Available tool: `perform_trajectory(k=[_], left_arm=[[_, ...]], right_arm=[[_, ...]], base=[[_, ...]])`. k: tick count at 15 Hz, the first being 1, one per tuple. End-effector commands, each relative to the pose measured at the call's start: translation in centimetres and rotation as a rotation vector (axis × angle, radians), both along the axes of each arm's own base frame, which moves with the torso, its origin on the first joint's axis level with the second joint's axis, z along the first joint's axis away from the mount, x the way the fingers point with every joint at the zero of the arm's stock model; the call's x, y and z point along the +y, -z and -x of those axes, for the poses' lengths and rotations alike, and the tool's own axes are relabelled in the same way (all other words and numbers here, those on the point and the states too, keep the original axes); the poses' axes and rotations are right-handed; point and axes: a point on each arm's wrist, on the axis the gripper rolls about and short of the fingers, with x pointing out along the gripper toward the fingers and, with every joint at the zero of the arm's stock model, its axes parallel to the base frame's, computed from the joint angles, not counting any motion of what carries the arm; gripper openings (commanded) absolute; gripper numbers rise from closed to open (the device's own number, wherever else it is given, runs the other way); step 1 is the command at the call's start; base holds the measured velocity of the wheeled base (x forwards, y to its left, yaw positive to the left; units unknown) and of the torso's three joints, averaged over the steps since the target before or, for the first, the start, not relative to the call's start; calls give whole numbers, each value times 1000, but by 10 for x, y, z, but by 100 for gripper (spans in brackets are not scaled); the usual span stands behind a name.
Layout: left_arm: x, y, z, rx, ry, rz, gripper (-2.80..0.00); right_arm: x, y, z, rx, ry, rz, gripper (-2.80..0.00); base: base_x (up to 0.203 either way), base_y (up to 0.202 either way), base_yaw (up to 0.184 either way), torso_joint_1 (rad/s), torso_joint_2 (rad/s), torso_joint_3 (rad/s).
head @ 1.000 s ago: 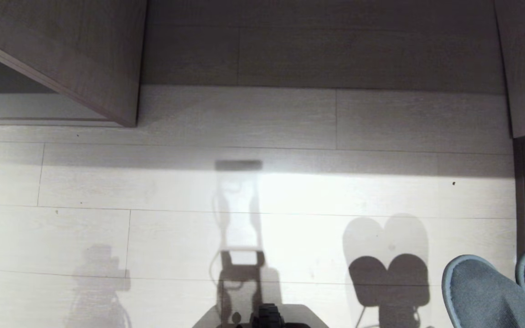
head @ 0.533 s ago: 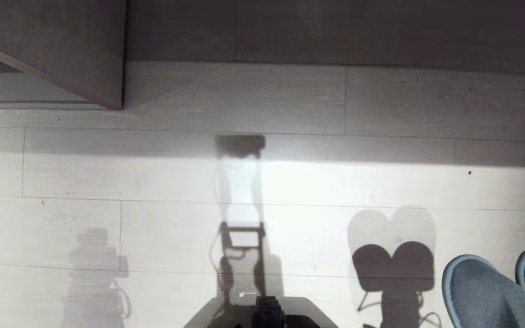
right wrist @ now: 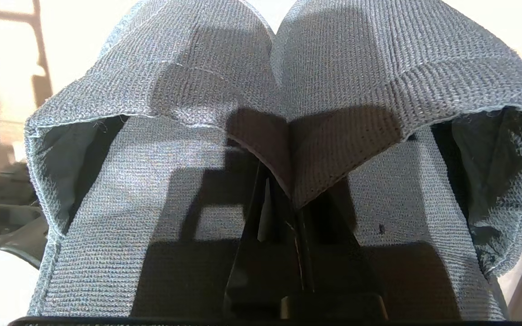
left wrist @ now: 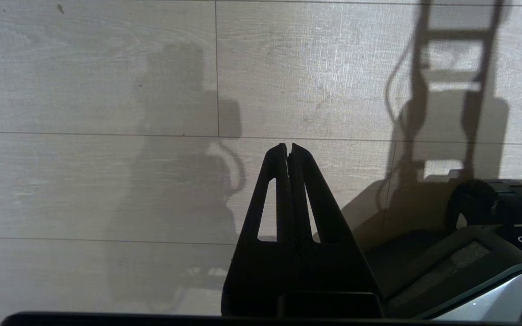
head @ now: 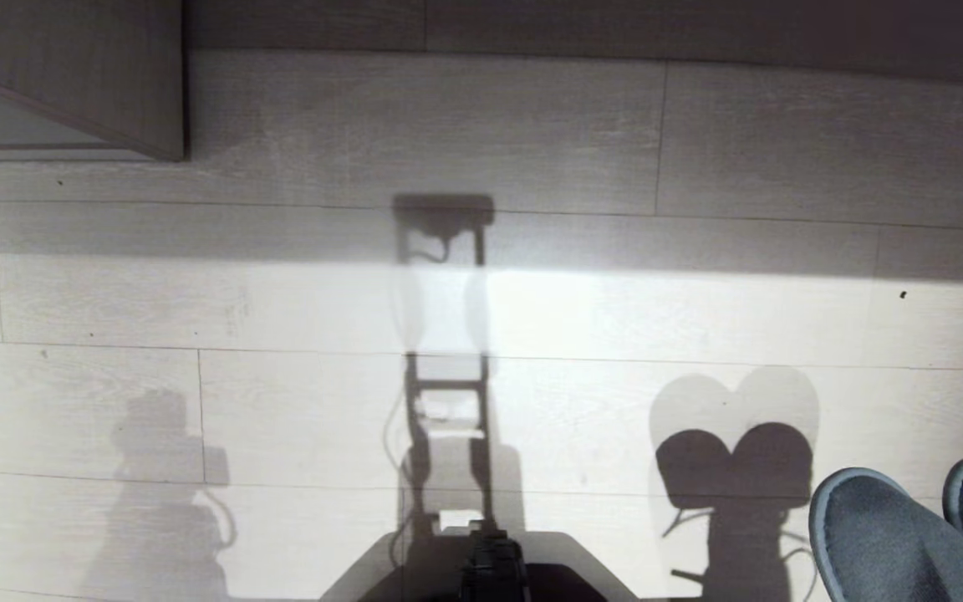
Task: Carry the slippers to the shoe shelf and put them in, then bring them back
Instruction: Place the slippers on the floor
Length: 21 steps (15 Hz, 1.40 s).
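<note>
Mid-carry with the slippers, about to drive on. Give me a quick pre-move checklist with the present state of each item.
1. Grip: right gripper shut on the inner edges of both soft grey-blue cloth slippers: ok.
2. Both slippers held together, toes side by side: ok.
3. Left gripper shut, holding nothing, above the pale wood-plank floor: ok.
4. Floor ahead shows only shadows: ok.
5. Beige wood-grain shoe shelf sits at the head view's far left, not straight ahead: not ok.
6. Whether the pinch will last through driving: cannot tell.
</note>
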Motion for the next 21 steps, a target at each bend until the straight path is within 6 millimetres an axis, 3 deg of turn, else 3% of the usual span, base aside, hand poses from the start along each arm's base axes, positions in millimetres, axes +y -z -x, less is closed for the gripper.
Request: perform_trajectory(k=[1, 9, 11, 13, 16, 21], left_arm=[[0, 0, 0, 1, 0, 1, -280], [0, 0, 0, 0, 0, 0, -280], [0, 0, 0, 0, 0, 0, -280], [0, 0, 0, 1, 1, 0, -280], [0, 0, 0, 1, 1, 0, -280], [0, 0, 0, 0, 1, 0, -280]], right_arm=[[0, 0, 0, 1, -1, -1, -280], [0, -4, 1, -20, 3, 6, -280], [1, -30, 5, -69, -10, 6, -280], [1, -65, -5, -26, -17, 12, -280], [1, -110, -51, 109, -29, 42, -280], [1, -140, -200, 138, -44, 67, -280]], base=[[0, 0, 0, 5, 5, -198], [0, 0, 0, 2, 1, -146], [0, 0, 0, 0, 0, 0], [0, 0, 0, 0, 0, 0], [0, 0, 0, 0, 0, 0], [0, 0, 0, 0, 0, 0]])
